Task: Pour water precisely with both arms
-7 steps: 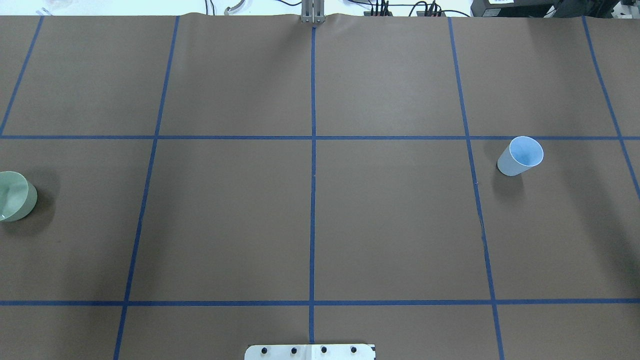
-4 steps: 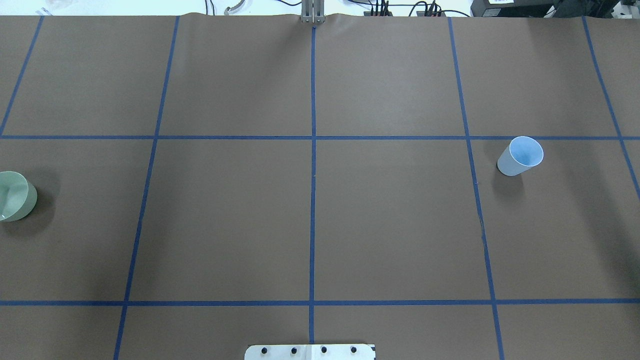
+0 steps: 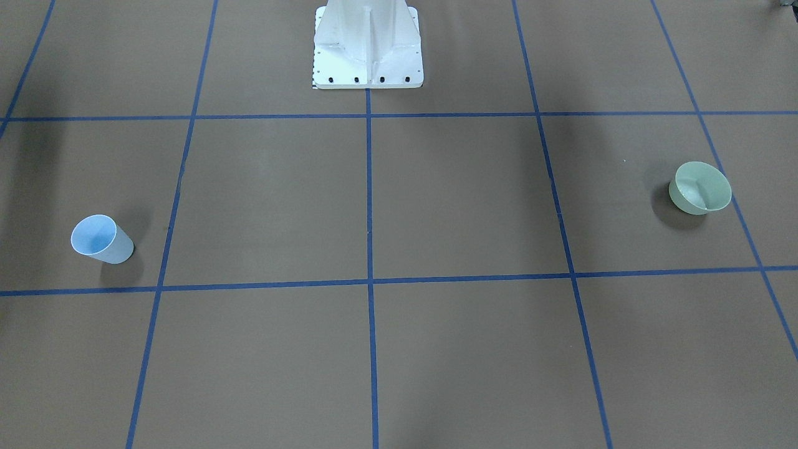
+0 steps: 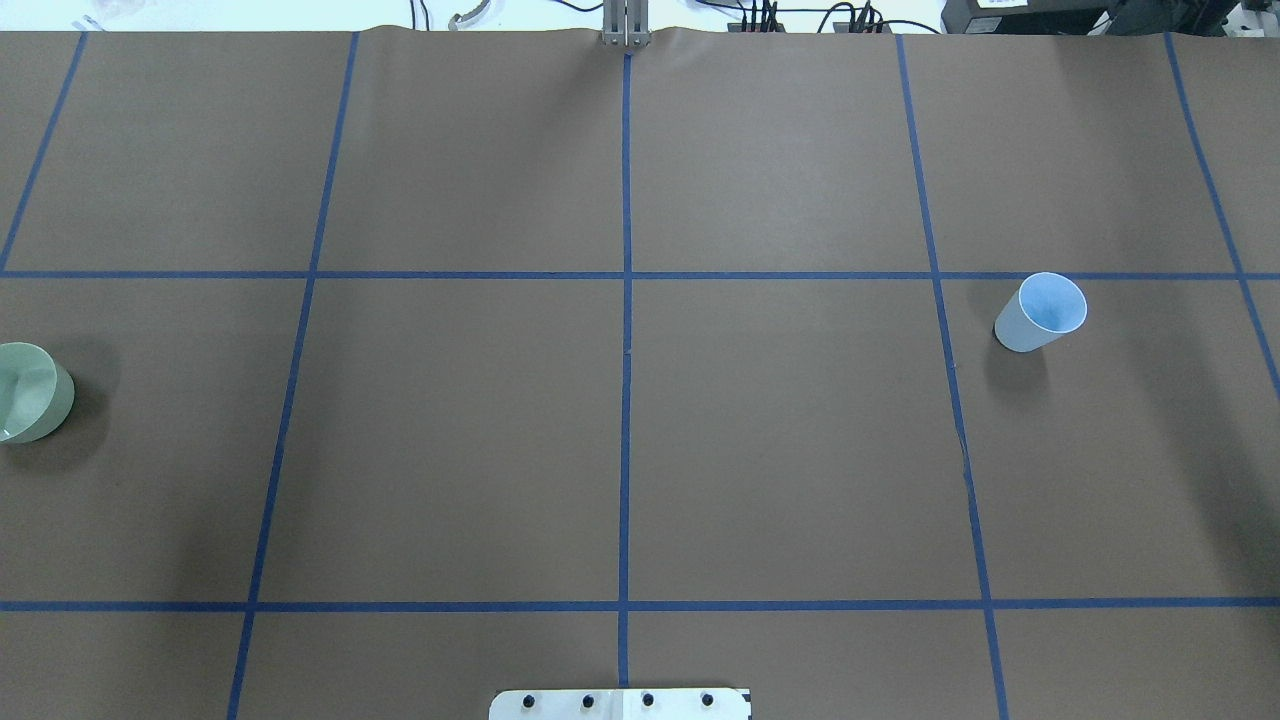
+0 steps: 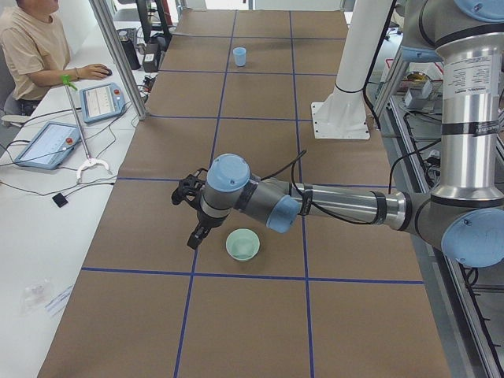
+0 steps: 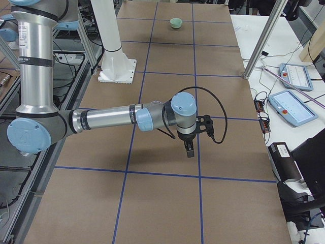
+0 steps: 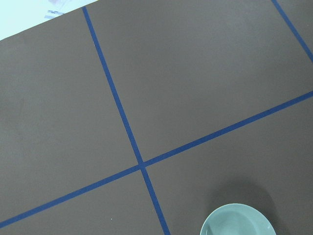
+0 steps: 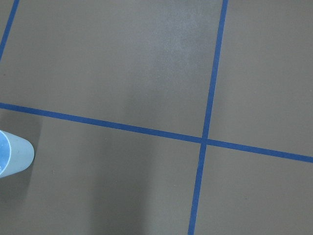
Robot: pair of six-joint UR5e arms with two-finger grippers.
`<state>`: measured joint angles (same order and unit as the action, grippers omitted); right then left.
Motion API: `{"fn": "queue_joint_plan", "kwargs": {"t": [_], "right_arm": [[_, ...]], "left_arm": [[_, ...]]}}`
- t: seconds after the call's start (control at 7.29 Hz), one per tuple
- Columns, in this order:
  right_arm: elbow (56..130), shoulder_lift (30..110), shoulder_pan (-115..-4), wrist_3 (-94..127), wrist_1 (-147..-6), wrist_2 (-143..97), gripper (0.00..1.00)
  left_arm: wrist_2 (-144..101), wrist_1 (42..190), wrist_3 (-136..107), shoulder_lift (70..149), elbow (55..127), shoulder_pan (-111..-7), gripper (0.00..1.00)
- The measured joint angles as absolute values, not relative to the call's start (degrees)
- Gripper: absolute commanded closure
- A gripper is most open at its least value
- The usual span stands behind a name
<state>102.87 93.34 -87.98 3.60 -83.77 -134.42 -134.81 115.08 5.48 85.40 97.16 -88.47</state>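
The blue cup (image 4: 1040, 312) stands upright on the counter (image 4: 780, 450), mouth up and long axis vertical, out at 3 o'clock from the counter's middle in the overhead view. The green bowl (image 4: 30, 392) sits well apart from it at 9 o'clock. The left arm (image 5: 339, 206) is the nearer to the bowl: its fingers (image 5: 194, 236) hang well above the bowl's rim, which lies at about 4 o'clock from them in the left side view, not touching. The right arm (image 6: 106, 119) is nearer the cup, which shows at 8 o'clock in its wrist view. Its fingers (image 6: 189, 151) point down. I cannot tell whether either pair is released or clenched. Neither appears to hold anything, so the grasps are probably not yet made.
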Motion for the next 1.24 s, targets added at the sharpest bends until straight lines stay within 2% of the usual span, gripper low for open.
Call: {"fn": "queue_joint_plan", "kwargs": {"t": [0.41,0.82,1.24], "right_arm": [[102.81,93.34,-87.9,3.86,-82.99,-134.31,0.0],[102.79,93.34,-87.89,3.75,-82.89,-134.2,0.0],[102.82,93.34,-87.89,3.75,-82.88,-134.07,0.0]], "left_arm": [[-134.75,122.11,-1.06,85.56,87.44,-84.28,0.0],[-134.35,141.6,-18.21,85.52,77.42,-75.56,0.0],[-134.22,147.62,-22.84,84.83,75.22,-71.37,0.12]]}}
